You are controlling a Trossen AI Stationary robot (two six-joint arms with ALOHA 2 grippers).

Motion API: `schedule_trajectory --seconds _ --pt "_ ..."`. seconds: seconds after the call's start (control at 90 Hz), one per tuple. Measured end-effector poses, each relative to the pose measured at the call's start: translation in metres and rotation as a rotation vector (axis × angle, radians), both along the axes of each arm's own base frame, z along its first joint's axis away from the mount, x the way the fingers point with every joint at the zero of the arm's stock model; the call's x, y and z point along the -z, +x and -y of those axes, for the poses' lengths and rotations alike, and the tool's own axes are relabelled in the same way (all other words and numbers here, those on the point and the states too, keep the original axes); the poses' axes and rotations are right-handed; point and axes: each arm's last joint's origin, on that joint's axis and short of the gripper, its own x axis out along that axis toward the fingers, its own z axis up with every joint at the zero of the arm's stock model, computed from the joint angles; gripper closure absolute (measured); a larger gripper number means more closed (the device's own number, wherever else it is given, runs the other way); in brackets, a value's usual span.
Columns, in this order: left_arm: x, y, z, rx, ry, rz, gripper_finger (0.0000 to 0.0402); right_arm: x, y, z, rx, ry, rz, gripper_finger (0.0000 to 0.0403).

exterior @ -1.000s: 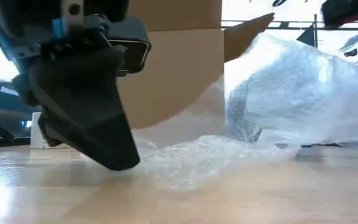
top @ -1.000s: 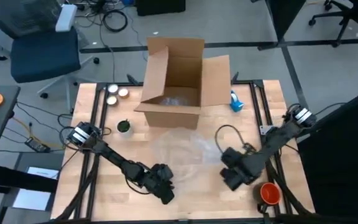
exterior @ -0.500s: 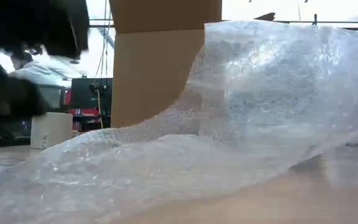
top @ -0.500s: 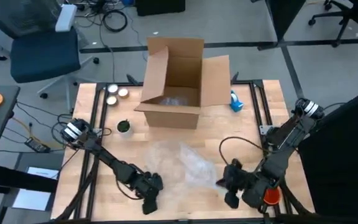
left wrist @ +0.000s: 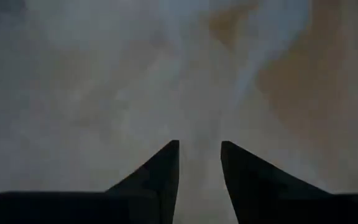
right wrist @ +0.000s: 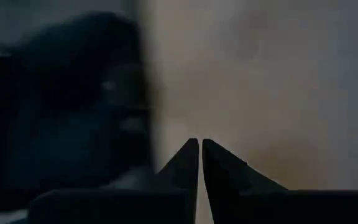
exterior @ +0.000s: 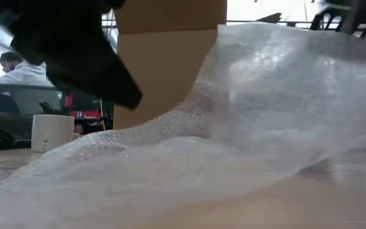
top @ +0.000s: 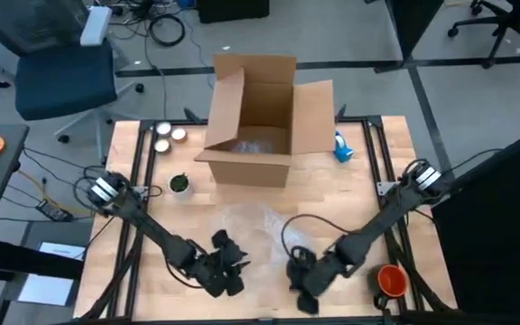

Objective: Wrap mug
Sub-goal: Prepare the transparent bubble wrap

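A clear sheet of bubble wrap (top: 258,226) lies in front of the cardboard box (top: 258,117). It fills the low view (exterior: 234,127) and rises at its right side. An orange mug (top: 391,280) stands on the table near the front right corner. My right gripper (top: 301,287) is shut at the near edge, left of the mug, with its fingertips together (right wrist: 200,146). My left gripper (top: 228,269) hovers over the wrap's near left part, and its fingers stand a little apart (left wrist: 199,146). My right gripper is shut on the bubble wrap at its near right part (exterior: 335,44). The spot between the fingers is blurred, so edge or fold cannot be told. That side of the wrap is lifted, and the rest slopes down leftward onto the table (exterior: 56,184).
The open box stands at the table's far middle. A small potted plant (top: 180,184) and three tins (top: 163,135) are at the far left, and a blue object (top: 343,149) is right of the box. Bare wood lies left and right of the wrap.
My right gripper has gone to the near edge and then along it toward the table's left, away from the mug. My left gripper has swung to the near left and back toward the wrap, rising. The wrap has been drawn toward the near edge, its right side raised.
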Motion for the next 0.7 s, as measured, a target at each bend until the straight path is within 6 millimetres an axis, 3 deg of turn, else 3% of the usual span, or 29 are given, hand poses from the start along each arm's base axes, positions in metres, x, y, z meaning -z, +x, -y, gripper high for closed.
schedule_trajectory --seconds 0.133,0.422,0.478,0.544,0.7 --pt "0.028 -0.006 -0.002 0.033 0.029 -0.183 0.0296 -0.007 -0.015 0.023 0.139 -0.218 -0.217 0.0403" --pt "0.036 -0.023 -0.002 0.051 0.074 -0.363 0.0296 -0.023 -0.046 0.086 0.419 -0.683 -0.609 0.0403" --pt "0.034 -0.026 0.0 0.084 0.091 -0.377 0.0296 -0.024 -0.044 0.095 0.439 -0.694 -0.646 0.0403" --pt "0.031 -0.031 0.002 0.121 0.103 -0.394 0.0296 -0.028 -0.043 0.104 0.339 -0.695 -0.676 0.0403" --pt "0.018 -0.043 0.0 0.163 0.113 -0.454 0.0296 -0.057 -0.045 0.127 0.335 -0.61 -0.61 0.0403"
